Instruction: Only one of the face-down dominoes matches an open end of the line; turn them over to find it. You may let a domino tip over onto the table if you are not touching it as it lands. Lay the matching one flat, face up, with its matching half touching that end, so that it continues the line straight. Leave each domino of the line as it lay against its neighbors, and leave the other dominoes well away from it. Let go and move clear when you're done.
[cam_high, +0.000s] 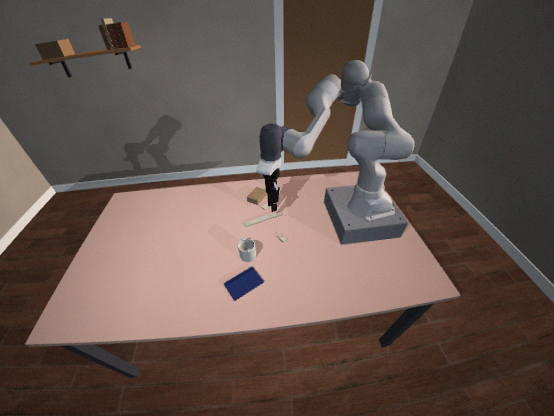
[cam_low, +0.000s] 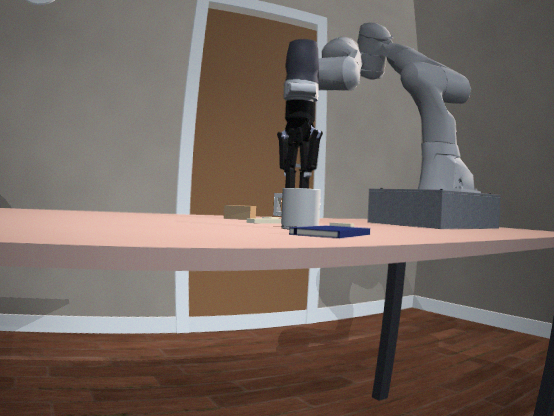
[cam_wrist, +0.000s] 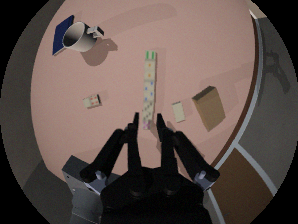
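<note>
The line of dominoes (cam_high: 262, 219) (cam_low: 264, 220) (cam_wrist: 150, 83) lies face up in a straight pale strip on the pink table (cam_high: 150, 260). My gripper (cam_high: 272, 207) (cam_low: 298, 184) (cam_wrist: 147, 118) points straight down just over the line's end nearest the robot base. Its fingers stand a little apart, and I see nothing between them. One loose domino (cam_wrist: 178, 111) lies flat beside that end, next to a wooden block (cam_high: 256, 195) (cam_low: 239, 211) (cam_wrist: 208, 108). Another loose domino (cam_high: 282, 238) (cam_wrist: 92, 100) lies flat on the other side of the line. In the exterior view the mug hides the fingertips' lower part.
A white mug (cam_high: 246, 250) (cam_low: 300, 207) (cam_wrist: 79, 36) stands in front of the line. A blue book (cam_high: 243, 283) (cam_low: 330, 231) (cam_wrist: 61, 35) lies beyond it toward the table's front edge. The robot's grey base (cam_high: 365, 222) (cam_low: 432, 207) sits at the right.
</note>
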